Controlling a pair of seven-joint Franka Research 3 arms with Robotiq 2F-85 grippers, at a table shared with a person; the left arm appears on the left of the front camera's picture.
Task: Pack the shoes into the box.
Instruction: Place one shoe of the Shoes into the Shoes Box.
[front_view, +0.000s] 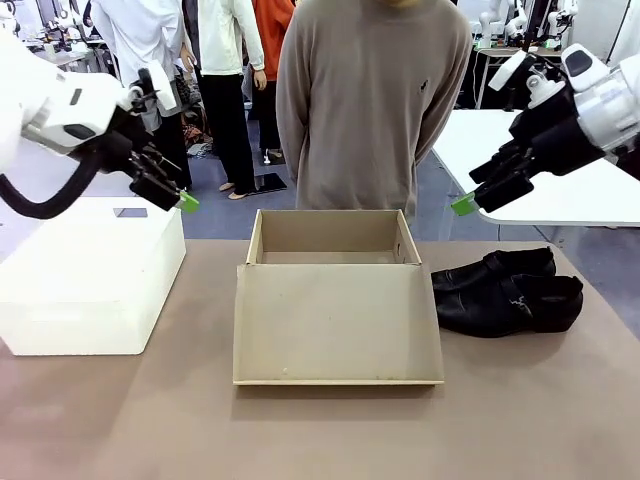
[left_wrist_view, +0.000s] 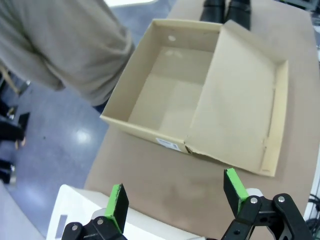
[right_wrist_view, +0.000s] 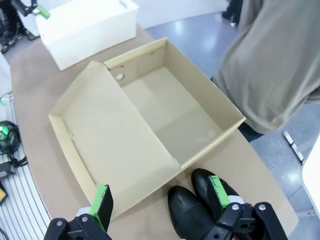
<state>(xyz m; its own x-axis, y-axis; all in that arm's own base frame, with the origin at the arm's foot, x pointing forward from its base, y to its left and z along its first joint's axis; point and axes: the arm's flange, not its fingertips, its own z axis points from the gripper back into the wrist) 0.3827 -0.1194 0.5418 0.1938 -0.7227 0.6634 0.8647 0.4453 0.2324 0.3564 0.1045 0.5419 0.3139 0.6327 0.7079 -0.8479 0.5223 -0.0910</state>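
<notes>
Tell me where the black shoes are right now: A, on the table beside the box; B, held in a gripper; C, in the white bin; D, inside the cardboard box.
A: the shoes lie together on the table, next to the open box, which is empty.

Two black shoes (front_view: 510, 290) lie side by side at the right of one table (front_view: 320, 430). One open cardboard box (front_view: 330, 232) sits in the middle and one white bin (front_view: 90, 275) at the left. One person (front_view: 370, 110) stands at the far side, and two grippers hang above, the left gripper (front_view: 186, 201) and the right gripper (front_view: 462, 205).
</notes>
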